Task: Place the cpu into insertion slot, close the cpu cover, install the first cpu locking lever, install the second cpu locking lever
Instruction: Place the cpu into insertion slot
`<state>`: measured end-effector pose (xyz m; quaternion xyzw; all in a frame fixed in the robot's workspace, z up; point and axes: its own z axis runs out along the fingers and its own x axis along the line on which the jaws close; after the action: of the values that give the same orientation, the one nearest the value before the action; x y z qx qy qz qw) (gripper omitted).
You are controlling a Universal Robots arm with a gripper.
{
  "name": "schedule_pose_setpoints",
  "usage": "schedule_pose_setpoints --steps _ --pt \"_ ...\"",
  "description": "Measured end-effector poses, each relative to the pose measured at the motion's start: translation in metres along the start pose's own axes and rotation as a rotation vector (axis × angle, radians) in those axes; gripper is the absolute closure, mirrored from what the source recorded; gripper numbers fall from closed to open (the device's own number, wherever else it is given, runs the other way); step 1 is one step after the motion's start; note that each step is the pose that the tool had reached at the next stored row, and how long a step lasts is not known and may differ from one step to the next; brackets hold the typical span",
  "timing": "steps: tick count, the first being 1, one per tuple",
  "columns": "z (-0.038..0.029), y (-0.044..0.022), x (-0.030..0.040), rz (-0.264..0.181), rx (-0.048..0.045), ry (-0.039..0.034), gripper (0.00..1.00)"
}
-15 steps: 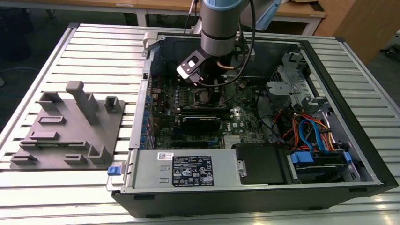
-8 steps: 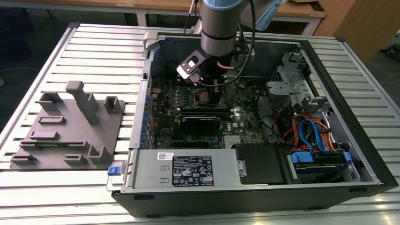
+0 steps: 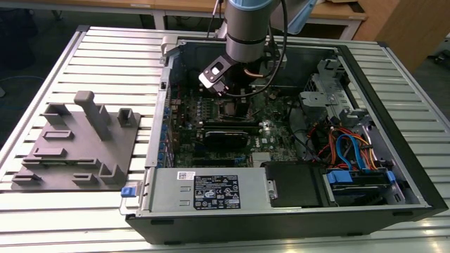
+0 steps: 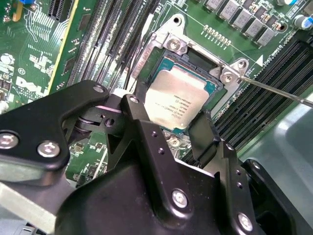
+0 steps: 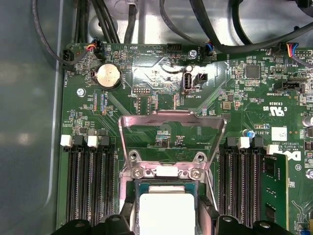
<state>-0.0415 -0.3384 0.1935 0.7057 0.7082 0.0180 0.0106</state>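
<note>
1. The cpu [image 4: 178, 100] sits in the insertion slot [image 4: 193, 58], the claw [image 4: 170, 113] gripping its sides.
2. The cpu cover [image 5: 171, 120] stands open, raised off the slot.
3. Closing it and latching both locking levers [image 4: 279, 92] remain undone.

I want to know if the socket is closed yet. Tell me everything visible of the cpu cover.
The cpu cover is a thin, shiny silvery metal frame with a large square window; green board shows through it in the first wrist view. It is swung open, raised off the slot, and joins a silvery hinge bracket with two screws at the slot's edge. The cpu lies uncovered in the slot.
</note>
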Motion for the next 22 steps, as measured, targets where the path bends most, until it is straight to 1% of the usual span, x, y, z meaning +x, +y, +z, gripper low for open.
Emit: schedule_pose_setpoints --steps 6,10,13,18,22 --pt "0.0002 0.0000 0.0014 0.000 -0.0001 0.0046 0.39" --pt "0.0003 0.0000 0.0017 0.000 -0.0001 0.0123 0.39" --pt "0.0004 0.0001 0.0012 -0.002 -0.0002 0.0129 0.39" --pt "0.0004 0.0000 -0.0015 -0.019 0.0002 0.0134 0.39" --pt "0.0003 0.0000 -0.0016 -0.024 0.0003 0.0135 0.39"
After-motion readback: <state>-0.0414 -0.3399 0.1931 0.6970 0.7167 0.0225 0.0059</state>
